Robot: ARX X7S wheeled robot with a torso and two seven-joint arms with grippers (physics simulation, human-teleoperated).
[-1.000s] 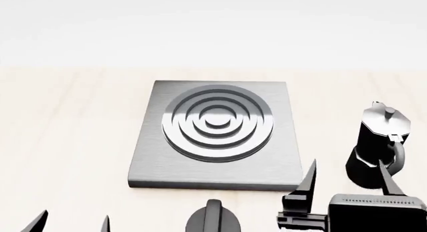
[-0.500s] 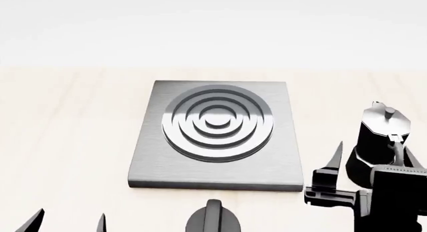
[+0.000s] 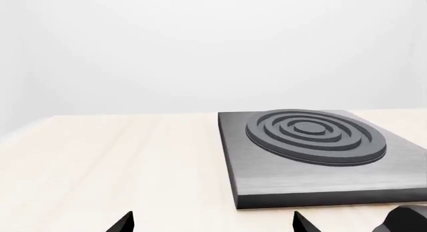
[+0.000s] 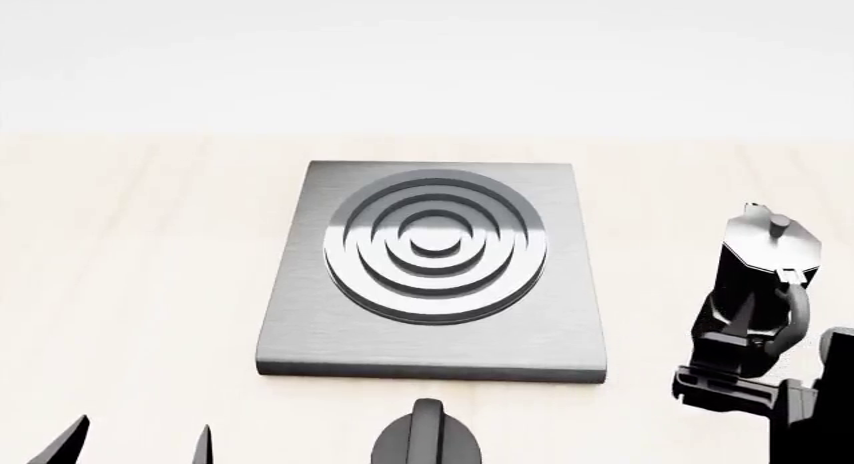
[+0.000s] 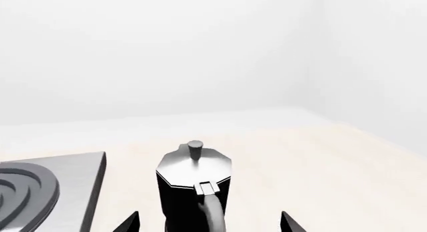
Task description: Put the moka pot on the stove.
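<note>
**Pot still off the plate**

Stove lying bare at centre of the pale table. Moka pot upright to its right, apart. Right gripper spread wide around the pot, holding nothing. Left gripper open, idle. Likely rigid, top-heavy, slick; best gripped at the waist or handle.

Moka pot right of stove

Bare tabletop is seen on the left of the stove, and open counter lies between the stove and the moka pot. The front edge is blocked by a black knob.
</note>
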